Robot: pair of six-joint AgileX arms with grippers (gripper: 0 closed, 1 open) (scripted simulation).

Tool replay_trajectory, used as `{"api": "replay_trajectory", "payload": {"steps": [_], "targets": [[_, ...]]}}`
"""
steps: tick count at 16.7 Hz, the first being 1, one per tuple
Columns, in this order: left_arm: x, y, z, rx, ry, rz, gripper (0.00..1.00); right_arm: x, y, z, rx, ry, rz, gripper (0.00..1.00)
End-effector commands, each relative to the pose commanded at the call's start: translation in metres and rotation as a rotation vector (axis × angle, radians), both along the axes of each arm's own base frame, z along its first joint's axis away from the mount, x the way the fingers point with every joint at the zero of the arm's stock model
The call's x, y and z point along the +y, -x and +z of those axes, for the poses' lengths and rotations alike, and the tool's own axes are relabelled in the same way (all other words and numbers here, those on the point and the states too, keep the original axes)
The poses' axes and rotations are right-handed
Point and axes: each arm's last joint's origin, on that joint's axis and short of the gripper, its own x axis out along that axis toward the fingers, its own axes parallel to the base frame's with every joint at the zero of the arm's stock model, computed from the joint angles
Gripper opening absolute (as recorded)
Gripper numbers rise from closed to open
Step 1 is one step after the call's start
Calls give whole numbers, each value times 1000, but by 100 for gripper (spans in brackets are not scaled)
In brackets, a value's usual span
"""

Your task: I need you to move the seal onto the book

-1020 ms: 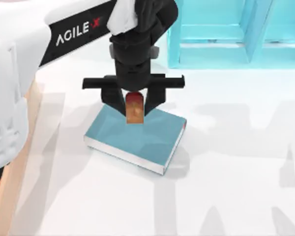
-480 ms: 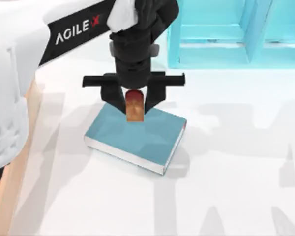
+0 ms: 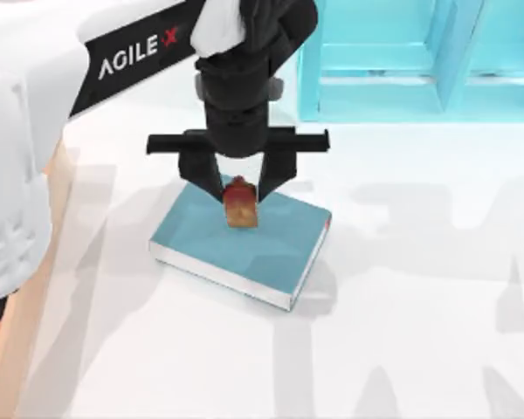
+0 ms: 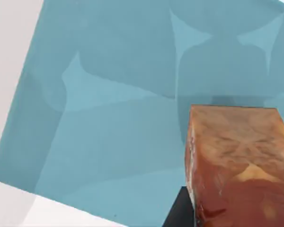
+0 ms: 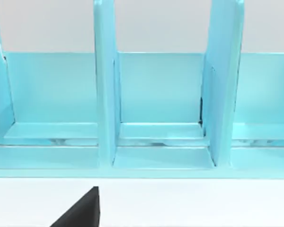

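One arm was seen at work: the left gripper [image 3: 239,194] was held above the book, its jaws spread slightly wider than the seal [image 3: 239,202] and apparently no longer gripping it. The seal was stood upright on the teal cover of the book [image 3: 262,249], near the cover's middle. The book was laid left of the table's [image 3: 419,305] middle, before a teal shelf unit [image 3: 380,61].
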Motion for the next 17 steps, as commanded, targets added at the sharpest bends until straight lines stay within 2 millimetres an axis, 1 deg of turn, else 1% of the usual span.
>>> {"api": "replay_trajectory", "payload": {"steps": [5,6,15,17], "targets": [[0,0,0,0,0,0,98,0,0,0,0,0,0,100],[0,0,0,0,0,0,100,0,0,0,0,0,0,100],[0,0,0,1,-1,1,100,0,0,0,0,0,0,100],[0,-1,9,3,-2,1,100,0,0,0,0,0,0,100]]}}
